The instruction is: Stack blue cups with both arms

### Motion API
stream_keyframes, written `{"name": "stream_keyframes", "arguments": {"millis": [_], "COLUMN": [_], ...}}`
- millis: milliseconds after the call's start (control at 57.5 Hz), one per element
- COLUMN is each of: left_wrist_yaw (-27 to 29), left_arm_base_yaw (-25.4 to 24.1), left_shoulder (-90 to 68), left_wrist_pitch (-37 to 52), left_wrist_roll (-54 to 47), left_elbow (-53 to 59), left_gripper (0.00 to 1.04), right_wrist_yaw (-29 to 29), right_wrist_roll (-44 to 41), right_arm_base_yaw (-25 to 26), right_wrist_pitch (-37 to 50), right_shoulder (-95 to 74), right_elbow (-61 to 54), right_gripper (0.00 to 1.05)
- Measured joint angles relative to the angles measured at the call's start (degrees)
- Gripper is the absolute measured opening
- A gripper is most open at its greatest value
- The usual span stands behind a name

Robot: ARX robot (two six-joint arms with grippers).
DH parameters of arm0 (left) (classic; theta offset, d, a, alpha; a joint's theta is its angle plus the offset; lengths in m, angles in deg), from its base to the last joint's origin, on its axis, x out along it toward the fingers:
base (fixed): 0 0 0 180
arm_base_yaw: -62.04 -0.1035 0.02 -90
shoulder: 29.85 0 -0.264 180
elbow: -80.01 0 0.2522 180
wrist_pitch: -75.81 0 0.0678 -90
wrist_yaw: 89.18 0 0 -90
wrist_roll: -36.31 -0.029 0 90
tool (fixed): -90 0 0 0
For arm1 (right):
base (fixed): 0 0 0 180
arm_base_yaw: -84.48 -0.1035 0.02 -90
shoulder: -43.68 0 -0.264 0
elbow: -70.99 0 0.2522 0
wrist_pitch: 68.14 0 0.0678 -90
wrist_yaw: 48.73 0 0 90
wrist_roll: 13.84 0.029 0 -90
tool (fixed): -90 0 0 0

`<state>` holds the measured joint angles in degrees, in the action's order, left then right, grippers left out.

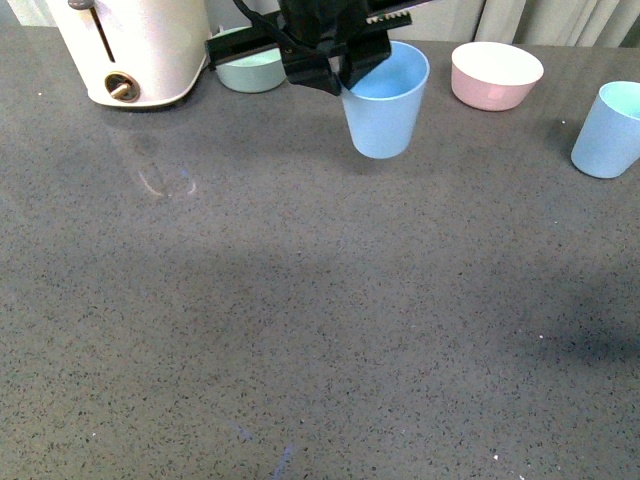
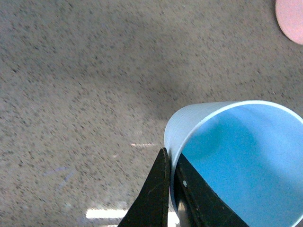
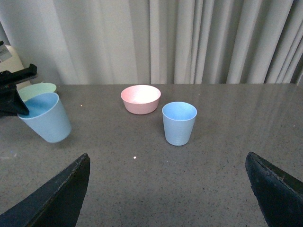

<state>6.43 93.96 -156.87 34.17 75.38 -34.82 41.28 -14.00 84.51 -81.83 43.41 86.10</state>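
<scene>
at the counter's (image 1: 300, 330) back, left gripper (image 1: 343, 68) pinches rim of tilted blue cup (image 1: 385, 112); right gripper (image 3: 166, 189) spread wide, 2nd blue cup (image 3: 179, 124) upright nr pink bowl (image 3: 140, 99).

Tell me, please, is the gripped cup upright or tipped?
Tipped: the cup leans sideways, unlike the upright second cup.

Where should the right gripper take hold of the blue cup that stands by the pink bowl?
I would pinch the standing blue cup at its near rim, one finger inside, from above: it is upright, mouth open, apart from the pink bowl.
</scene>
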Motion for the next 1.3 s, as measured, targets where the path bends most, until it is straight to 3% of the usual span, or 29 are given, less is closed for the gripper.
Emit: {"name": "stream_keyframes", "arguments": {"millis": [226,834,1304], "left_wrist_yaw": [0.87,1.49,0.42], "left_arm_base_yaw": [3.78,2.58,2.54], "left_shoulder": [-1.62,-13.9,-15.1], "left_wrist_pitch": [1.14,-5.38,-6.84], "left_wrist_roll": [0.42,-2.05,-2.86], "left_elbow": [-0.2,-16.02,-21.38], "left_gripper": [0.02,0.02,0.72], "right_wrist_yaw": [0.0,0.0,0.0], "right_wrist_roll": [0.0,0.0,0.0], "right_arm_base_yaw": [0.0,0.0,0.0], "right_wrist_pitch": [0.0,0.0,0.0], "right_shoulder": [0.0,0.0,0.0], "right_elbow": [0.0,0.0,0.0], "right_gripper": [0.96,0.96,0.96]}}
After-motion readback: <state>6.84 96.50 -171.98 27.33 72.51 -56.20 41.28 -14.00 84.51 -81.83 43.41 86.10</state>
